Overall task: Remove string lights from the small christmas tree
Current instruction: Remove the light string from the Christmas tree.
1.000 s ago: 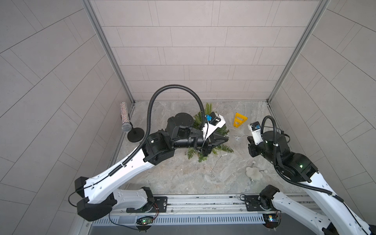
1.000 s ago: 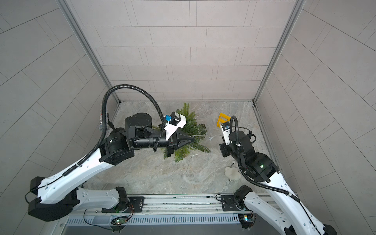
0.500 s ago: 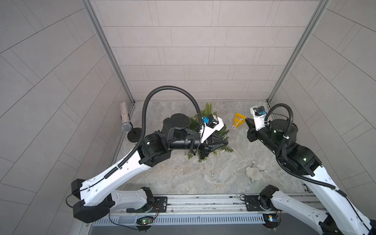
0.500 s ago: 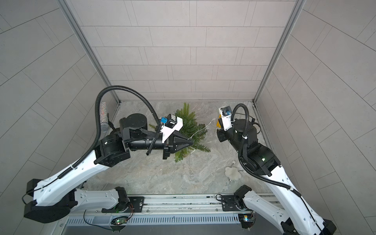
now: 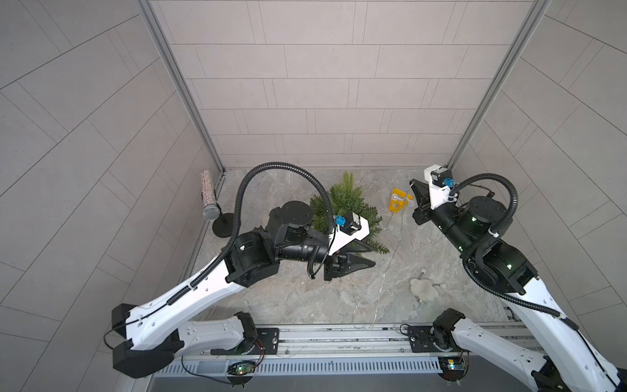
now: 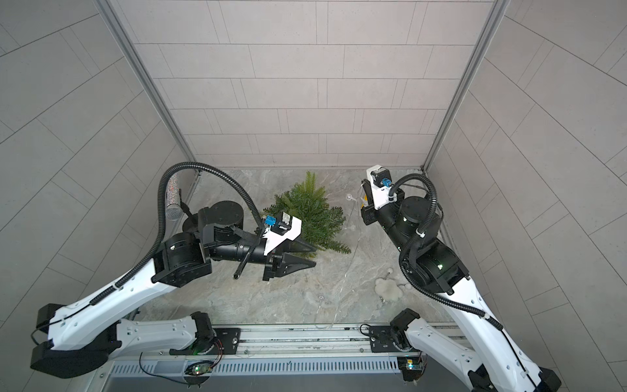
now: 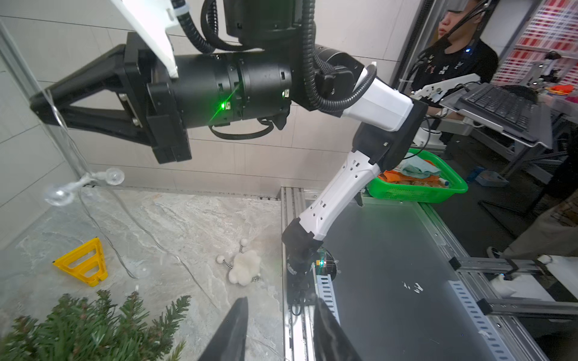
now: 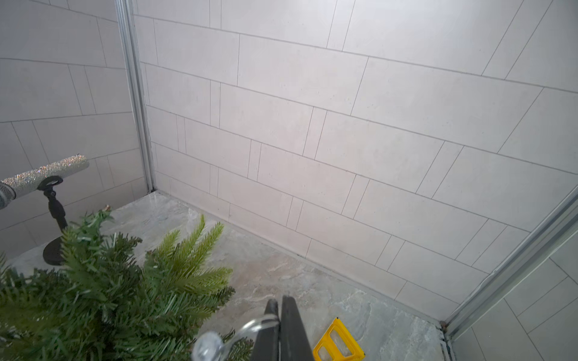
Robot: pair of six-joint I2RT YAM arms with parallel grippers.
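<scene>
R jaws are pressed shut on the thin silver wire string lights, which hang below them to the grey marble tabletop. L jaws are spread, empty, just beside the small green needle christmas tree. I'd lift R slowly & watch for snags.

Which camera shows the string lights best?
The left wrist view: the string lights hang from the shut right hand, two bulbs and trailing wire plain. Both top views show only a faint thread and tiny bulbs; the right wrist view, one blurred bulb.
</scene>
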